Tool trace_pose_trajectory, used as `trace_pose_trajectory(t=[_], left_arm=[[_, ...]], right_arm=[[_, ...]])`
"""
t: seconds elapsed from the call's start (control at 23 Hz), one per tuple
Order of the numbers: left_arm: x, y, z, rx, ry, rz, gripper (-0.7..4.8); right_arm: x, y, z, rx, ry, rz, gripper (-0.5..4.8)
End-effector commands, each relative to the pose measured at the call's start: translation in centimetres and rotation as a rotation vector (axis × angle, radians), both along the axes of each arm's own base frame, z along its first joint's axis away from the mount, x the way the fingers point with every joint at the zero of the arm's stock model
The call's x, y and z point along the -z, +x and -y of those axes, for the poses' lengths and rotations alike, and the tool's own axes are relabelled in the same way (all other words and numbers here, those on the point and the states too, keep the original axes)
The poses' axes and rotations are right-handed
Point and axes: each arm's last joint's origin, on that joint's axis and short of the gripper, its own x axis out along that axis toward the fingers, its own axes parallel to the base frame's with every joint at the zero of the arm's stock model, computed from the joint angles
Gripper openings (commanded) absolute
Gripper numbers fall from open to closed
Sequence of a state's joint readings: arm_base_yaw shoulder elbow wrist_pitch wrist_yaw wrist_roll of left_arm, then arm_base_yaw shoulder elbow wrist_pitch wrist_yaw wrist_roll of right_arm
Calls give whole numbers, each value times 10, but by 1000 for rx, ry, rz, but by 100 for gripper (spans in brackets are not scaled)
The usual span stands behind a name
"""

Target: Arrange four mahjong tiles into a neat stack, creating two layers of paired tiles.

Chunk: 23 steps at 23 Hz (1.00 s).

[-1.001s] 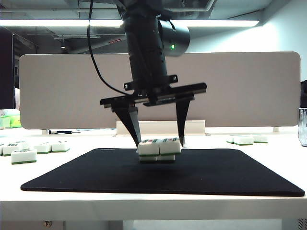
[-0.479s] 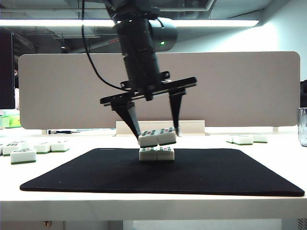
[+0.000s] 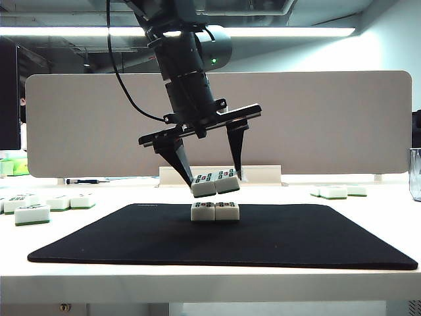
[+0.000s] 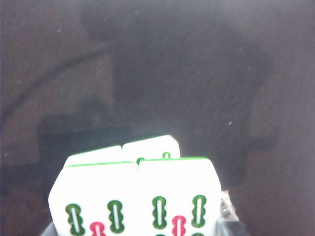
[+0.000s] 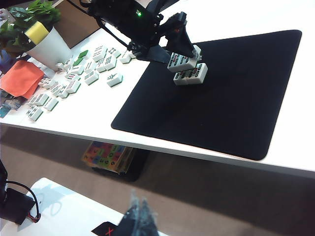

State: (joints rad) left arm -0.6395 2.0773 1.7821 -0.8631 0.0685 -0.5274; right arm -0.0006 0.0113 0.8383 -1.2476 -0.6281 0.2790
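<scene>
Open mat [image 3: 316, 243] around tile pair [image 3: 215, 211]

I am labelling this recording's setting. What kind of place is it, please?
Probably an indoor lab or office workbench. A white table with a black mat stands before a white divider panel, under ceiling strip lights. The left gripper holds a pair of mahjong tiles; the right gripper hangs off-table.

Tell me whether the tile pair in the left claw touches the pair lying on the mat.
Apart. The exterior view shows the held pair in the left claw hanging tilted, with clear background between it and the lower pair.
</scene>
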Motion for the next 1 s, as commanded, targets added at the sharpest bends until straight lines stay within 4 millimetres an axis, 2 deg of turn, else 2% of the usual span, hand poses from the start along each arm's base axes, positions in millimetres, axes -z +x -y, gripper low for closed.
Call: trace_pose_trajectory(t=[0.04,1.0], left_arm=[[3,1,2,6,0,-2,238],[2,-3,1,9,30,-32,243]], right_arm=[[-1,-2,0,-1,-3,26,-1],[-1,-2,0,-1,-2,26,-1]])
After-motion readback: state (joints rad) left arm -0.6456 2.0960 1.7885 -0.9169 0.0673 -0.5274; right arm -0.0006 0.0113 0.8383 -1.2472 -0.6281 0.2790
